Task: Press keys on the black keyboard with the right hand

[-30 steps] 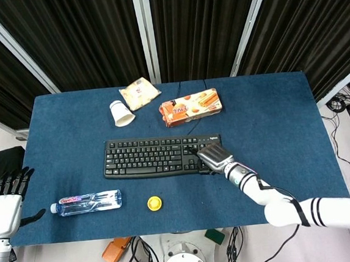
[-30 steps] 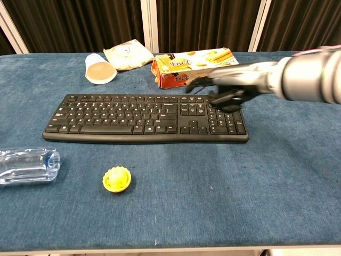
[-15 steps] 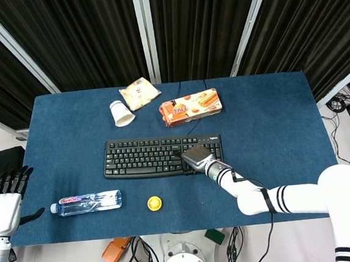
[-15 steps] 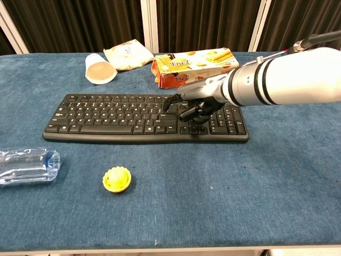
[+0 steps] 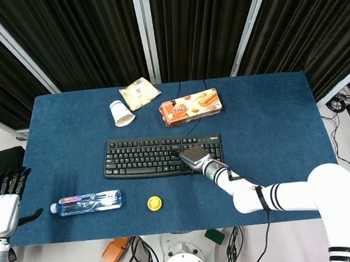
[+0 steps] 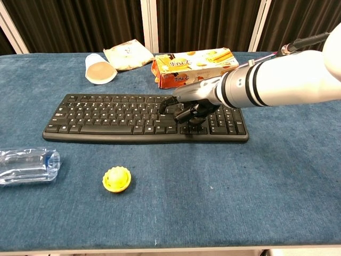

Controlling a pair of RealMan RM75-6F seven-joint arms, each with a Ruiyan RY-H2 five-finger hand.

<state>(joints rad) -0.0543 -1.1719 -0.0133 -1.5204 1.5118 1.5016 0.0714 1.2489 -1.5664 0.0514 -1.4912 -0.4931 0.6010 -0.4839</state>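
Observation:
The black keyboard (image 5: 140,157) lies across the middle of the blue table (image 5: 273,128), also seen in the chest view (image 6: 106,117). My right hand (image 5: 194,157) sits over its right part, near the arrow and navigation keys. In the chest view the right hand (image 6: 193,105) has most fingers curled under, and one finger (image 6: 166,102) reaches out to the left, its tip at the keys on the right end of the main block. My left hand (image 5: 3,194) hangs off the table's left edge, fingers apart and holding nothing.
A water bottle (image 5: 86,203) lies on its side at the front left, with a small yellow object (image 5: 154,202) beside it. Behind the keyboard are a tipped paper cup (image 5: 121,113), a snack bag (image 5: 139,92) and an orange biscuit box (image 5: 190,107).
My right hand has slid left along the keyboard, from the number pad to the keys beside the main block. The left hand has stayed still.

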